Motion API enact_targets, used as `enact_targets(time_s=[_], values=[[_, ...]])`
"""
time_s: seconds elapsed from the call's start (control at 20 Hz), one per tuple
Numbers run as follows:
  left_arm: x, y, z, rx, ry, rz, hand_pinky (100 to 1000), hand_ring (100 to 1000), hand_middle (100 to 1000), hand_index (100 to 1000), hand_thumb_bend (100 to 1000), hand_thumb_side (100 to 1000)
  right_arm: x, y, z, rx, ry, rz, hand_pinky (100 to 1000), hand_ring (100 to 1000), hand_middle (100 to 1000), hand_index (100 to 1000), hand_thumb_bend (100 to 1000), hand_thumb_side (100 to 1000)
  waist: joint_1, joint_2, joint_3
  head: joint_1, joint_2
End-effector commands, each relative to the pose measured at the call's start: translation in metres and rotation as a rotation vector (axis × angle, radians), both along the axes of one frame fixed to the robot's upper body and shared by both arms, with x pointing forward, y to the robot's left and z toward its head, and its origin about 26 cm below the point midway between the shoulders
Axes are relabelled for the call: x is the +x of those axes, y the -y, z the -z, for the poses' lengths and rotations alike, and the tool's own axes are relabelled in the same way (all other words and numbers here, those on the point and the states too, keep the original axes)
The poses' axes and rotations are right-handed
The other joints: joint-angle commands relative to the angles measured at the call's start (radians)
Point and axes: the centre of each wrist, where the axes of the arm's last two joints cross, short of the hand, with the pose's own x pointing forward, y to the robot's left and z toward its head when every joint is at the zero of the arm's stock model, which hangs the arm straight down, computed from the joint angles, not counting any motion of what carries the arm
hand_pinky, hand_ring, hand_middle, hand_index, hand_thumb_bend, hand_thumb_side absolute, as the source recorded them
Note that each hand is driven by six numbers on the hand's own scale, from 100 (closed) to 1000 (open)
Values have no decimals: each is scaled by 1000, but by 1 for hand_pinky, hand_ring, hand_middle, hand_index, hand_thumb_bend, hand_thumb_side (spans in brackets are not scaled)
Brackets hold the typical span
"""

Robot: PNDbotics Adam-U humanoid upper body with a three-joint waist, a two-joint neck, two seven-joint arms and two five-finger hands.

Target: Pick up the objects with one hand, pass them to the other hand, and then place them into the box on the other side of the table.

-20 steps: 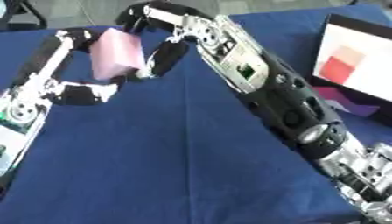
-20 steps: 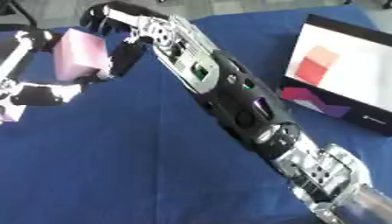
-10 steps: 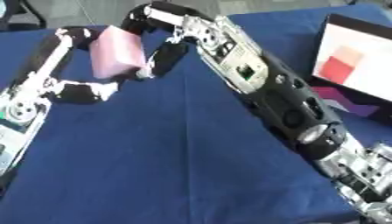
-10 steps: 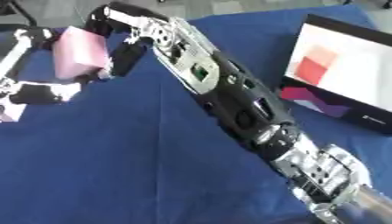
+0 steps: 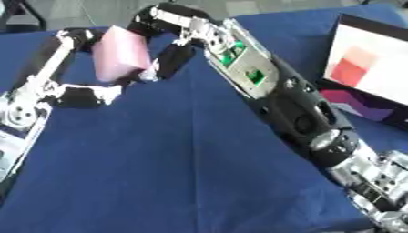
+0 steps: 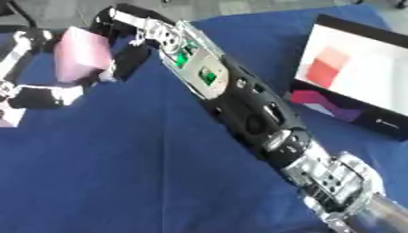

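A blue cloth (image 5: 167,173) covers the table in front of me. At my right, near the far edge, stands a box (image 6: 363,79) with a dark rim and a white inside; a red square and a paler pink one lie in it, and a purple patch marks its dark near wall. My own right arm (image 5: 275,98) is what blocks most of the view: it runs as a long black and silver diagonal from the lower right corner up to the far left, hiding the cloth behind it and much of the ground between the box and my hands.

The task's thing, a pink block (image 5: 119,58), is up off the cloth at the far left, well apart from the box. It sits between both of my hands. My left hand (image 5: 76,91) comes in from the left edge, its thumb curled under the block's lower end and a finger arching over its top, so it grips the block. My right hand (image 5: 171,57) is bent down at the wrist from above, its dark fingers lying against the block's right face; I cannot tell whether they clasp it or only touch it.
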Motion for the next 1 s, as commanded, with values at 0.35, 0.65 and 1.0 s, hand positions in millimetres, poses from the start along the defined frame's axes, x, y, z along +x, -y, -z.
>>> enact_targets(time_s=[0.35, 0.65, 1.0], values=[[-2, -2, -11, 60, 68, 28, 831, 783, 703, 878, 830, 378, -3, 2, -14, 7, 28, -14, 898, 724, 429, 536, 346, 100, 0, -18, -4, -1, -2], [-1, -7, -11, 77, 95, -46, 839, 791, 713, 887, 994, 499, -3, 5, -16, 0, 28, -13, 898, 722, 429, 536, 344, 100, 2, -20, -6, -5, -2], [-2, -22, -8, 61, 101, -161, 834, 787, 709, 892, 963, 497, -3, 12, -20, 8, 32, -1, 898, 721, 430, 537, 343, 100, 3, -22, -12, -6, -2]])
